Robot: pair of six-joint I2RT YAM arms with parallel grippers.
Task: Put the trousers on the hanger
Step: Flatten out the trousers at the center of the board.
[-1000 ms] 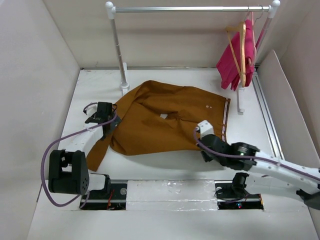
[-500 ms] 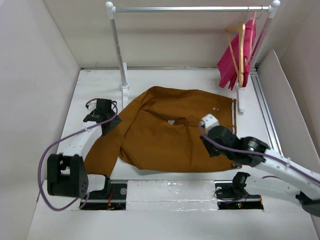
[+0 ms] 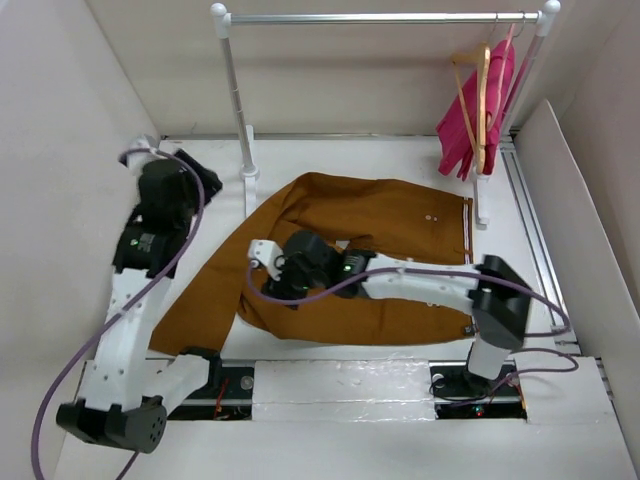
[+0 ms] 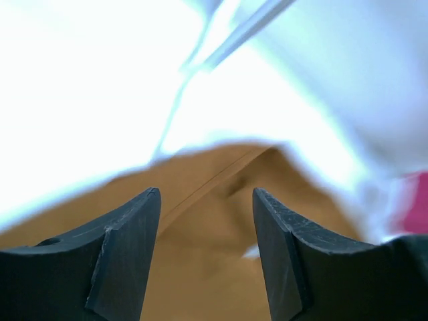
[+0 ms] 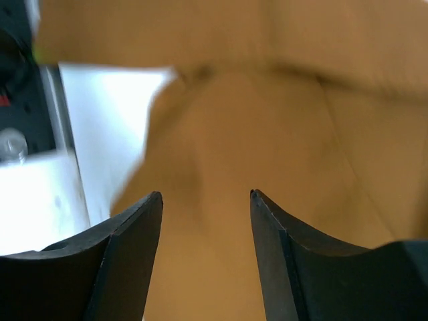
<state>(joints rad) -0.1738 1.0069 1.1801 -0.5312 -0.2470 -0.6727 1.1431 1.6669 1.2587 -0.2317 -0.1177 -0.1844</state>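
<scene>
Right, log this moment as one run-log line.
trousers flat on table | hanger on rail | left gripper open | right gripper open over trousers

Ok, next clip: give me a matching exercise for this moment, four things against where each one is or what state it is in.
Things:
1. trousers
2. hanger
3. left pincer
4. right pincer

Places or states:
A. open, directly over the brown cloth
B. hanging at the right end of the rail, against the pink garment
C. lying spread on the table
D. open and empty, raised near the far left corner

Pairs: 1-C, 2-B, 3-D, 4-A.
</scene>
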